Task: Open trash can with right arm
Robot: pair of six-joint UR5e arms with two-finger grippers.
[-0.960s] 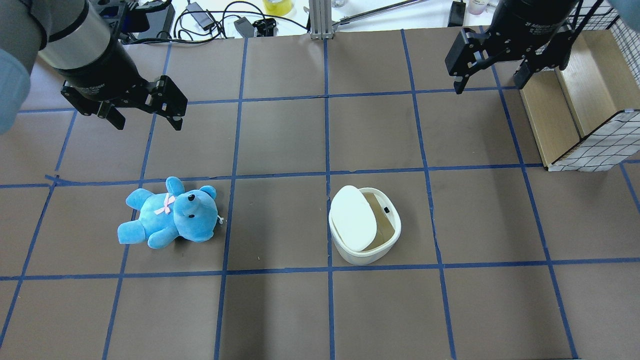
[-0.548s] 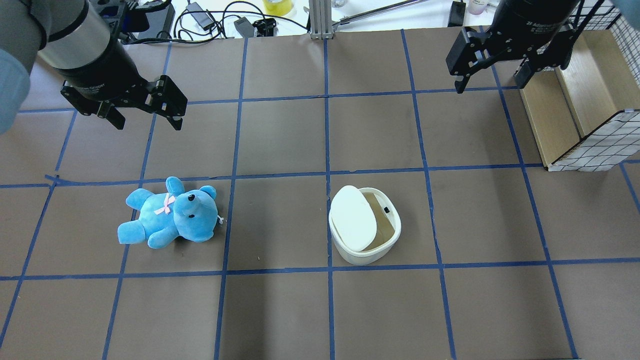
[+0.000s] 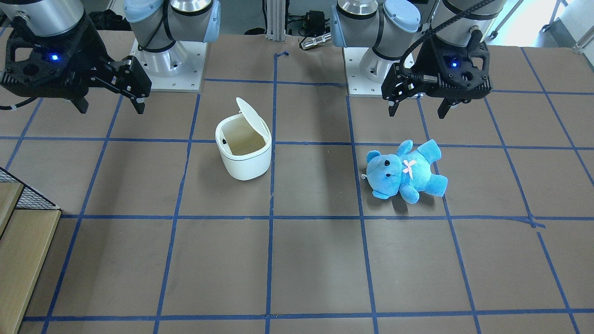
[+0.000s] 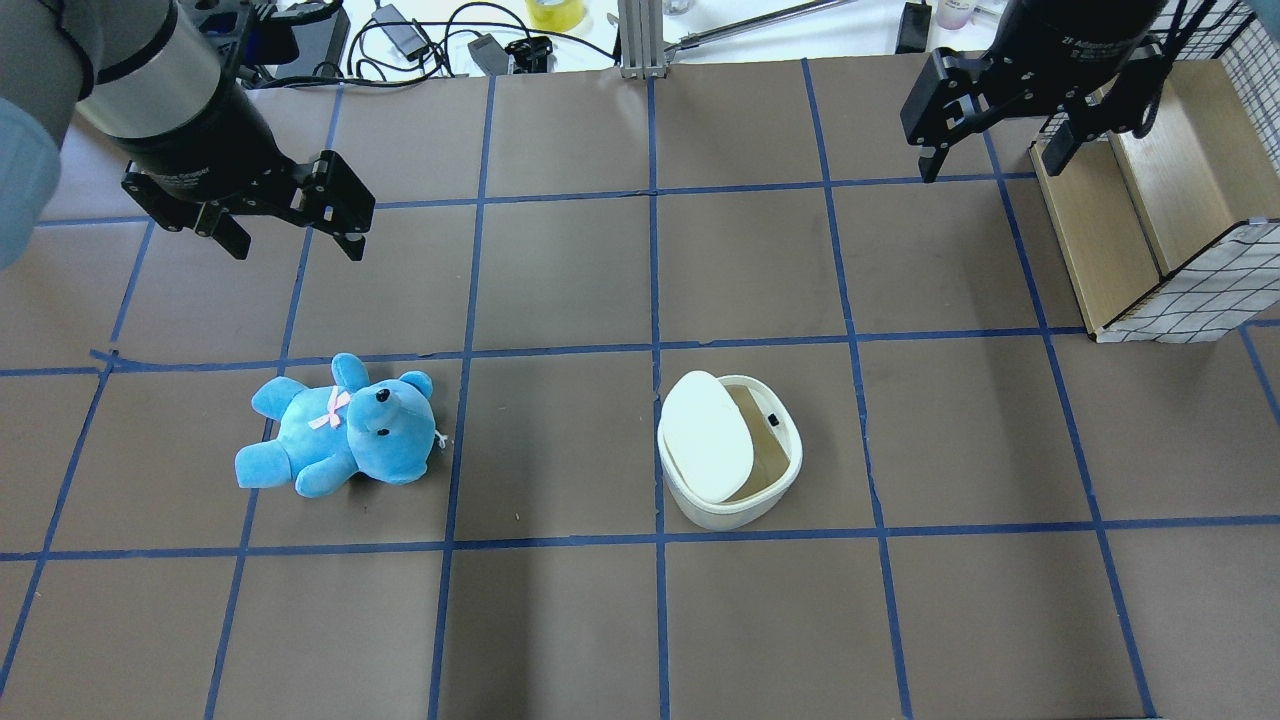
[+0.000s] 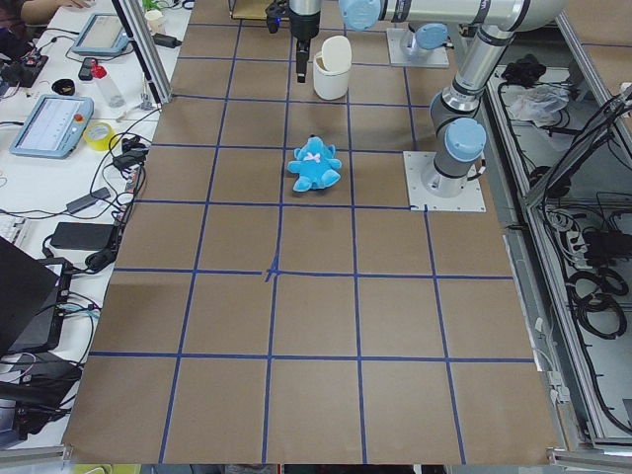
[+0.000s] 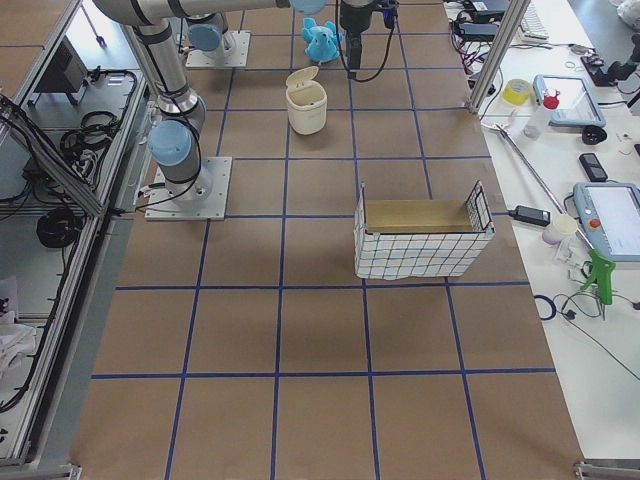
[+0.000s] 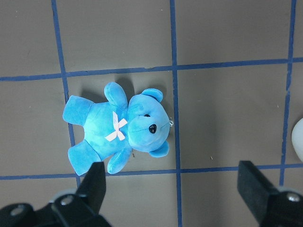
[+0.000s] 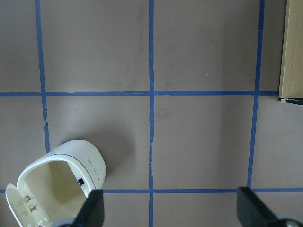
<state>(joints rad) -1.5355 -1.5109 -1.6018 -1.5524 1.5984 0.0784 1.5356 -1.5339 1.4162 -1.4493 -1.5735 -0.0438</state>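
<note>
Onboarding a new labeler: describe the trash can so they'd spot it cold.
Start at the brown table gridded with blue tape; in the overhead view, look just right of the centre tape line, a little below the middle. The trash can stands there, a small white rounded bin with its lid flipped up, unlike the blue teddy bear lying off to its left.

Silver right arm, light-blue caps, black, seemingly blue-lit gripper.

— Bright enough?
— Bright, even, lit from above. Only soft shadows beside the trash can and under the teddy.
— Sharp?
— Mostly. Blur on the left gripper at the wrist view's lower edge; glare off the white desk.
</note>
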